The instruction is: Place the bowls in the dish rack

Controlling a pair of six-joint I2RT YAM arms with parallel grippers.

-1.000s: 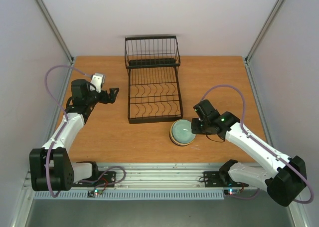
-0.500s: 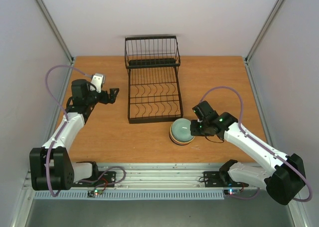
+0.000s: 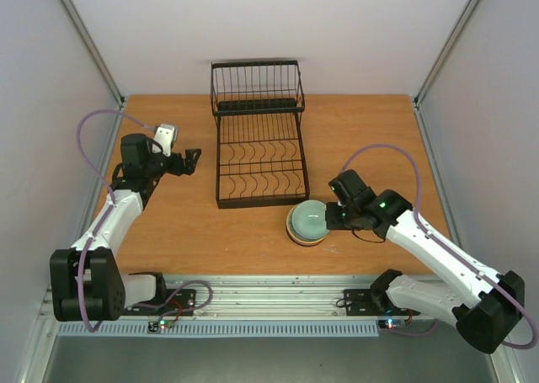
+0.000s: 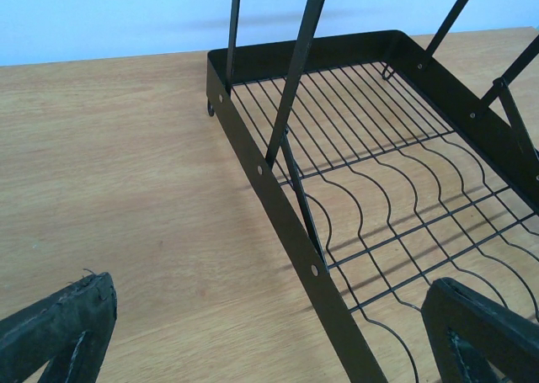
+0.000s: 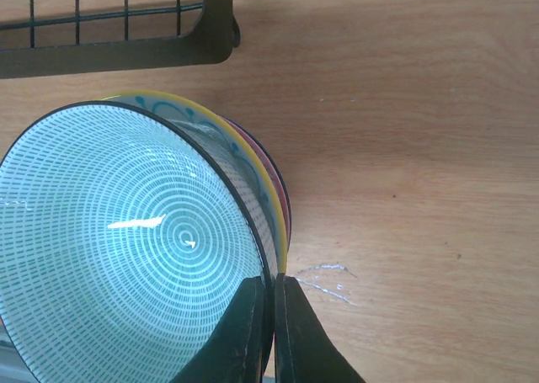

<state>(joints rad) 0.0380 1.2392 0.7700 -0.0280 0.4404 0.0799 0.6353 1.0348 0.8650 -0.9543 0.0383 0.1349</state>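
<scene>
A stack of bowls (image 3: 305, 228) sits on the table just in front of the black wire dish rack (image 3: 258, 156). My right gripper (image 3: 331, 218) is shut on the rim of the top bowl (image 5: 126, 248), pale green-blue with a ringed pattern inside, tilted up off the stack. Below it show a yellow-rimmed bowl (image 5: 253, 160) and a reddish one (image 5: 285, 199). My left gripper (image 3: 192, 158) is open and empty, left of the rack; in its wrist view the rack's near side rail (image 4: 286, 223) lies between its fingertips.
The rack has curved slot dividers low down and a taller basket section (image 3: 257, 87) at its far end. Grey walls close in the table on both sides. The rack's near corner (image 5: 215, 29) shows above the bowls in the right wrist view.
My right gripper has lifted and tilted the top bowl and drawn it slightly right. The left arm has not moved.
</scene>
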